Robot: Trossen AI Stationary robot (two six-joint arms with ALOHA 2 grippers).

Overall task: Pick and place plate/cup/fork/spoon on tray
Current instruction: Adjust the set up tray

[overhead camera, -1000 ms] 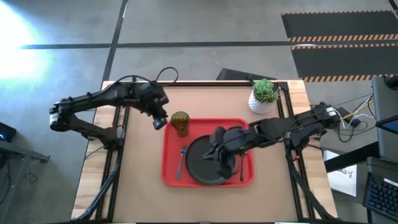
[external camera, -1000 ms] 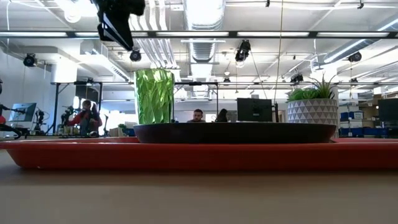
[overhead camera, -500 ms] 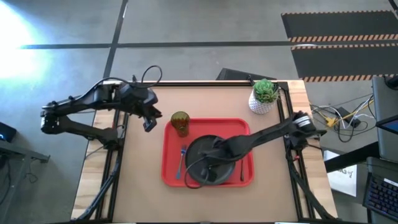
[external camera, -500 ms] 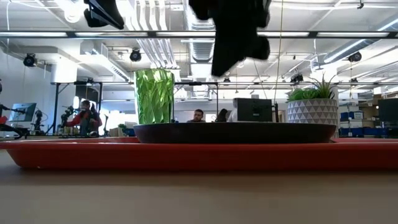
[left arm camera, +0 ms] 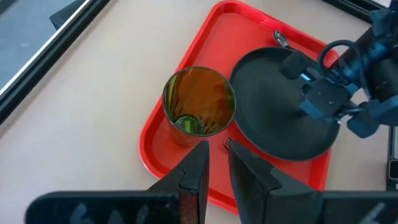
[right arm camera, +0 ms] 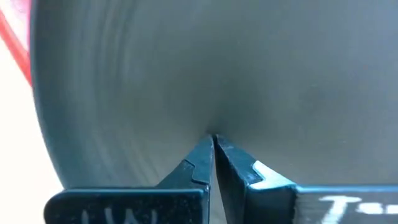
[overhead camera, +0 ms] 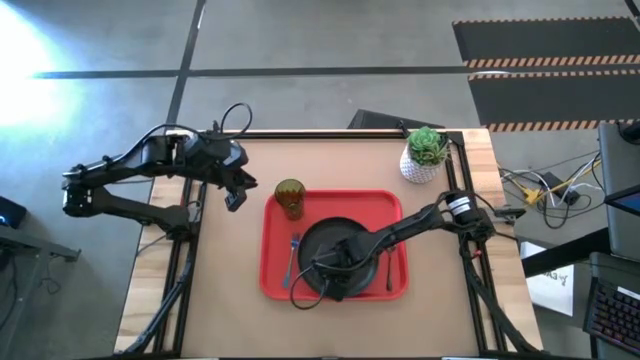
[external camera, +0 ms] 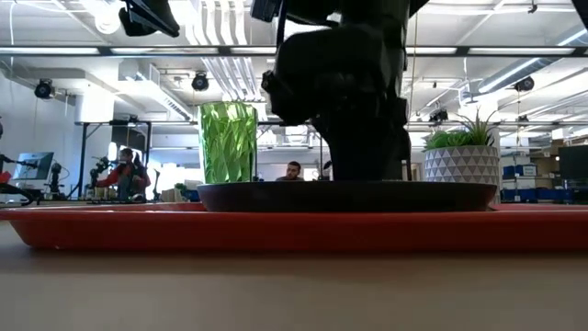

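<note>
The red tray (overhead camera: 272, 272) lies mid-table and carries the plate, cup, fork and spoon. The black plate (overhead camera: 322, 240) lies flat on it. The green cup (overhead camera: 290, 197) stands upright in the tray's far left corner. The blue-handled fork (overhead camera: 294, 252) lies left of the plate, and the dark spoon (overhead camera: 389, 272) lies right of it. My right gripper (right arm camera: 212, 138) is shut, pointing steeply down at the plate's inner floor near its middle. My left gripper (left arm camera: 216, 149) hangs above the table left of the cup, with a narrow gap and nothing between its fingers. My right gripper has its shut fingertips (right arm camera: 205, 152) right at the plate's flat inner floor (right arm camera: 214, 127), coming from above and pointing steeply down. I cannot tell whether the tips touch it. The plate lies flat on the tray.
A white pot with a green plant (overhead camera: 425, 155) stands at the table's far right corner. Bare tabletop (overhead camera: 220, 300) stretches left of the tray and along the near edge. In the low view, people (external camera: 124, 173) sit in the room beyond.
My right gripper has dropped from high over the plate to its floor, tipping to point more steeply down. My left gripper has drawn back from the cup toward the table's left edge and risen a little. The cup stays upright.
</note>
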